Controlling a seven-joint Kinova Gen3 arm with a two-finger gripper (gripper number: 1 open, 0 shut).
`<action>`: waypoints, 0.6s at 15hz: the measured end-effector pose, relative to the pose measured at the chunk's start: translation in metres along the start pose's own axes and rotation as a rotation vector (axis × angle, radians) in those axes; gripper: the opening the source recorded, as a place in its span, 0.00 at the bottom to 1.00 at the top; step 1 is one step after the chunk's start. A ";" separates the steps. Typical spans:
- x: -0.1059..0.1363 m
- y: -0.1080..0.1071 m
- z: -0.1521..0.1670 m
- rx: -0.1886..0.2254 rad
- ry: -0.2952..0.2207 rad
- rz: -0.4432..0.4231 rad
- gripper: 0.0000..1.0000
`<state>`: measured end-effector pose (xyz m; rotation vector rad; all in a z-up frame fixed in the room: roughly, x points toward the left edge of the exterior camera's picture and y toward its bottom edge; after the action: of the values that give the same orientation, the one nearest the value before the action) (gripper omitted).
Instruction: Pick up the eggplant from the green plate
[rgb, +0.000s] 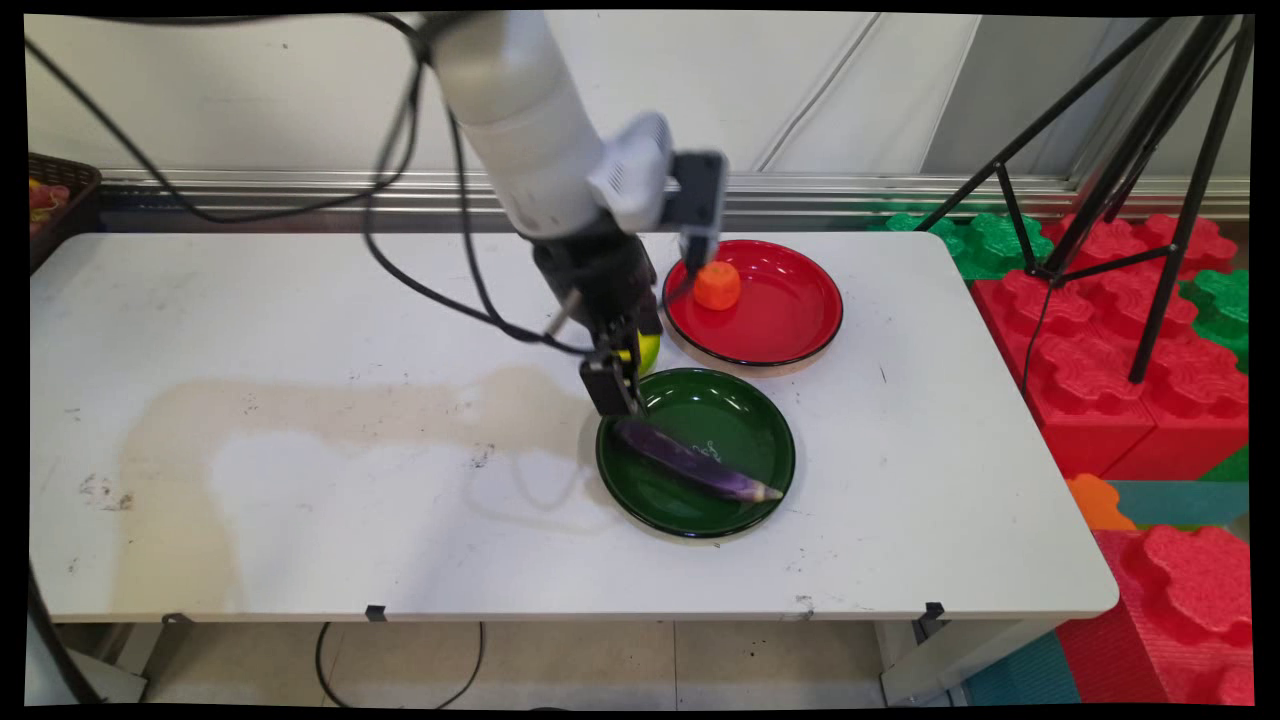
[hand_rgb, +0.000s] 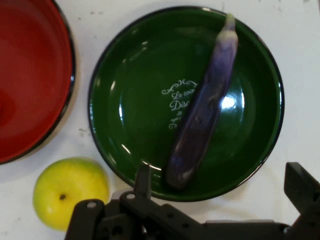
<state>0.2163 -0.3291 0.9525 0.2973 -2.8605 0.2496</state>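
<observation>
A purple eggplant (rgb: 697, 462) (hand_rgb: 202, 110) lies slantwise in a green plate (rgb: 745, 410) (hand_rgb: 135, 105) near the table's middle. My gripper (rgb: 616, 392) (hand_rgb: 220, 187) hangs over the plate's left rim, open, with the eggplant's blunt end lying well below its spread fingers (hand_rgb: 143, 179) and nothing held. A yellow-green round fruit (rgb: 649, 350) (hand_rgb: 70, 191) sits on the table beside the plate, half hidden behind the hand in the main view. Farther back stands a red plate (rgb: 790, 300) (hand_rgb: 30, 75) with a small orange fruit (rgb: 717, 285) in it.
Black cables hang from the arm over the table's left half, above the arm's brownish shadow (rgb: 330, 410). A dark basket (rgb: 55, 200) stands at the far left. Red and green foam blocks (rgb: 1100, 340) and a black tripod (rgb: 1120, 170) are beyond the table's right edge.
</observation>
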 end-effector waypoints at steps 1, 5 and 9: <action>0.005 -0.001 0.010 -0.006 -0.015 0.015 1.00; 0.020 -0.004 0.050 -0.029 -0.069 0.075 1.00; 0.030 -0.009 0.085 -0.048 -0.112 0.126 1.00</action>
<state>0.1706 -0.3599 0.8805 0.1255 -2.9948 0.1925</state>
